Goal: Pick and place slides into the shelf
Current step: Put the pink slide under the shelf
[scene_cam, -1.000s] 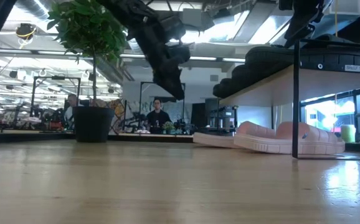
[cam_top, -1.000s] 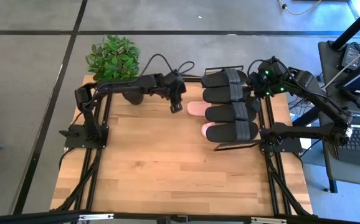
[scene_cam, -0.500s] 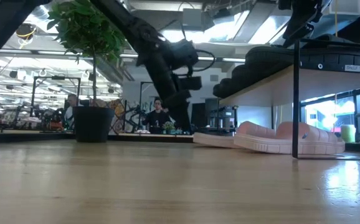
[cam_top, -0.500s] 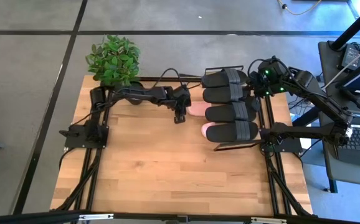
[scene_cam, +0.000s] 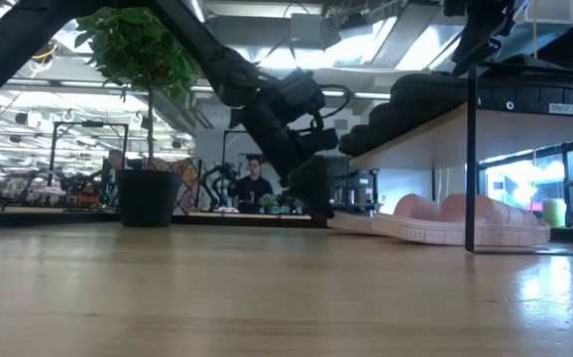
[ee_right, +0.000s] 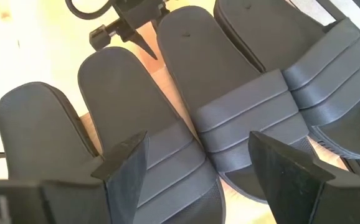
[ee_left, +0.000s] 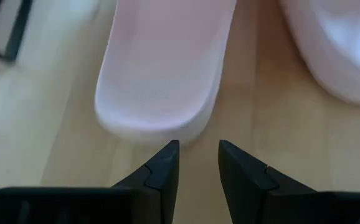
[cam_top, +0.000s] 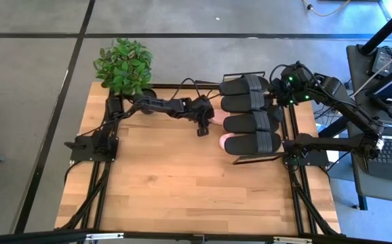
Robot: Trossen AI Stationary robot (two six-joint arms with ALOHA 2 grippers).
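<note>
The left gripper (ee_left: 197, 163), fingers slightly parted and empty, is held just off a pink slide's (ee_left: 161, 74) heel; the right gripper (ee_right: 198, 163) is spread wide above the black slides (ee_right: 230, 118).

No text or label can be read

black slides (cam_top: 249, 113): four, side by side on shelf (cam_top: 258, 159) | pink slides (scene_cam: 445, 220): two, tabletop beneath shelf
</note>
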